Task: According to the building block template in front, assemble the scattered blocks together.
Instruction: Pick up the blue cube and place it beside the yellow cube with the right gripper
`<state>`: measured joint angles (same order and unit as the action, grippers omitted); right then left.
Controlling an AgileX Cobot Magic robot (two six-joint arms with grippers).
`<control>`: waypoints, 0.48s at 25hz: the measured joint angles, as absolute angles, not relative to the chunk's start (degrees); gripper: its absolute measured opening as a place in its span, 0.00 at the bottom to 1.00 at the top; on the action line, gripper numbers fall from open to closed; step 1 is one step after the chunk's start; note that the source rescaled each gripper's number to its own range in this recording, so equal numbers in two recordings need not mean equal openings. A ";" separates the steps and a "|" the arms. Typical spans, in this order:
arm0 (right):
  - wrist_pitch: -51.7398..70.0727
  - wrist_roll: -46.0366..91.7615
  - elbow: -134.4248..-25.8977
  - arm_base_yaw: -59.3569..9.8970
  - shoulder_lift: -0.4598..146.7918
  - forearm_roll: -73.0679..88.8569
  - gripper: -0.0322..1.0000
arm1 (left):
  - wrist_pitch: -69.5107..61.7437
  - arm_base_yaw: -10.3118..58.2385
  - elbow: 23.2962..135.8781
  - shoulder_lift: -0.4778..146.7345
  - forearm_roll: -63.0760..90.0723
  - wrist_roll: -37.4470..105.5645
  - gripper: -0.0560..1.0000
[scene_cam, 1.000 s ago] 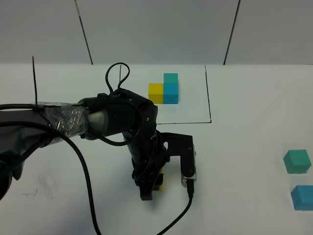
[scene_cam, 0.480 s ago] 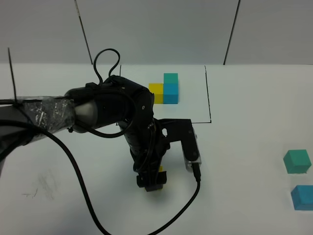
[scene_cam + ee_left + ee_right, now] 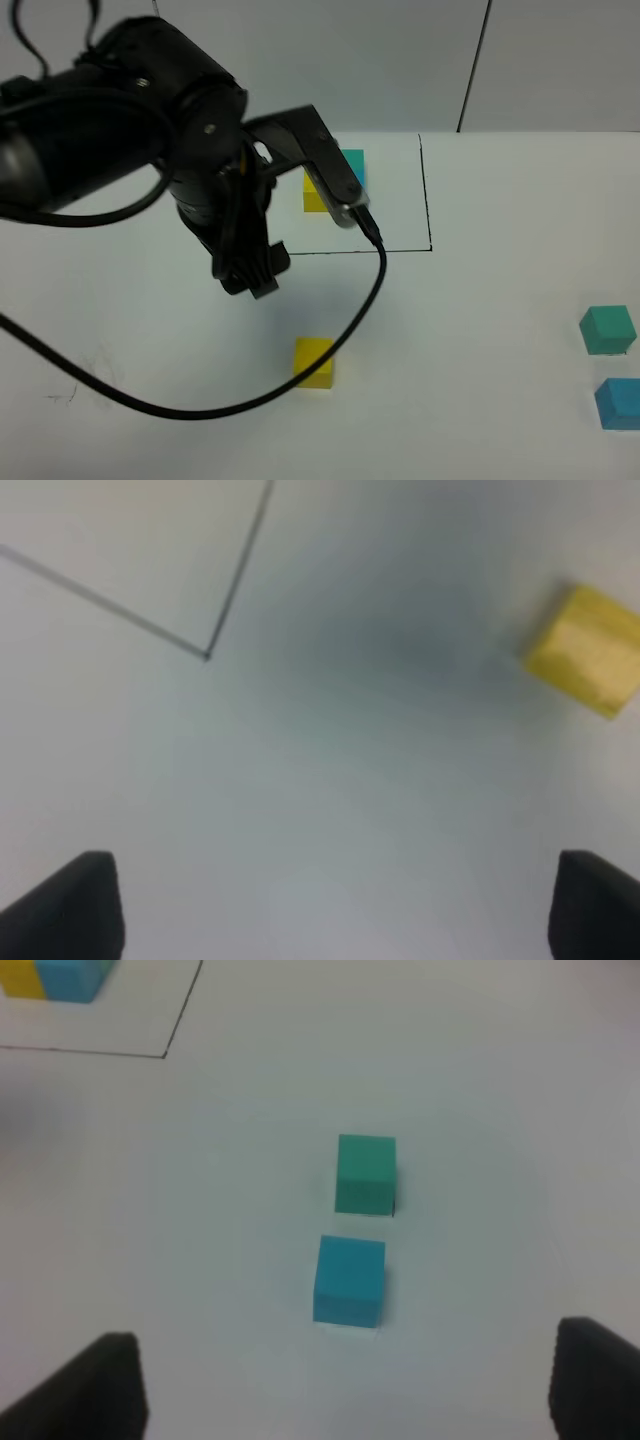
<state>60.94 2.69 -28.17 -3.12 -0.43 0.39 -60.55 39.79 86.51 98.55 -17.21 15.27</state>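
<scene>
Seating the blue cube flush against the loose yellow cube looks like the step to get right. The template pairs yellow with blue and puts teal-green right behind the blue. The yellow cube sits alone on the bare counter, on the near side of the black line that frames the template. It is well apart from the other two loose cubes. The blue cube and the teal-green cube lie at the far right of the counter, just beside each other with a small gap between.

A good grasp would take the blue cube squarely across two opposite faces. It should then come down beside the yellow one, on the side toward the right of the high view, and slide in gently. A hard nudge would likely turn or push the yellow cube. The teal-green cube should go in behind the blue only once the two faces meet evenly.

The left arm bends over the left half of the counter with its wrist turned down. The left fingers hang above the surface between the rectangle's near line and the yellow cube, touching neither. They are released, spread wide with nothing between them. The wrist housing hides part of the template from the high camera. A black cable trails from the wrist and passes close by the yellow cube in that view, so it is worth minding.

The right arm does not show in the high view. Its wrist camera looks down on the teal-green and blue cubes, and the right fingers are parted and empty.
</scene>
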 joint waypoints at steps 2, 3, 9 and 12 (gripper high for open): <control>60.94 2.69 -28.17 -3.12 -0.43 0.39 0.68 | -62.99 38.52 86.51 94.24 -18.36 10.38 1.00; 60.94 2.69 -28.17 -3.12 -0.43 0.39 0.68 | -64.10 37.41 86.51 92.37 -18.65 8.69 1.00; 60.94 2.69 -28.17 -3.12 -0.43 0.39 0.68 | -68.32 31.14 86.57 77.70 -19.63 2.66 1.00; 60.94 2.69 -28.17 -3.12 -0.43 0.39 0.68 | -68.39 28.32 86.57 69.92 -21.26 1.69 1.00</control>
<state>60.94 2.69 -28.17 -3.12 -0.43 0.39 -68.39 28.32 86.57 69.92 -21.26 1.69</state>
